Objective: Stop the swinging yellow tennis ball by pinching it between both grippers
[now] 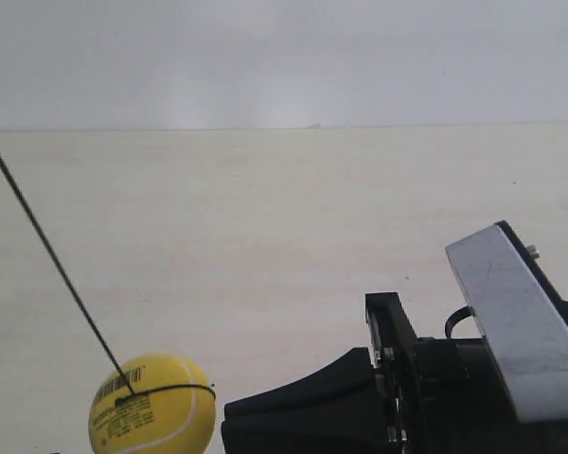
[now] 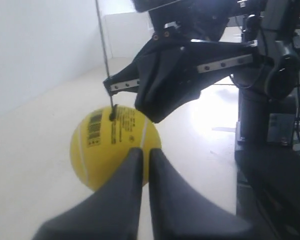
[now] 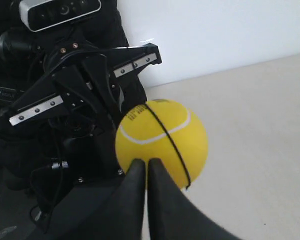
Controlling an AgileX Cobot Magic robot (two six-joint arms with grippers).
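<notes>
The pale desk lies beneath both claws. The left claw and the right claw face each other tip to tip, each with its jaws drawn to a thin slit and gripping nothing. The yellow tennis ball hangs straight ahead of both sets of tips, between them, so the squeeze should run along that shared line; neither claw looks clearly nearer. I cannot tell whether either touches it. The exterior and left wrist views show the string slanting away from the claws
</notes>
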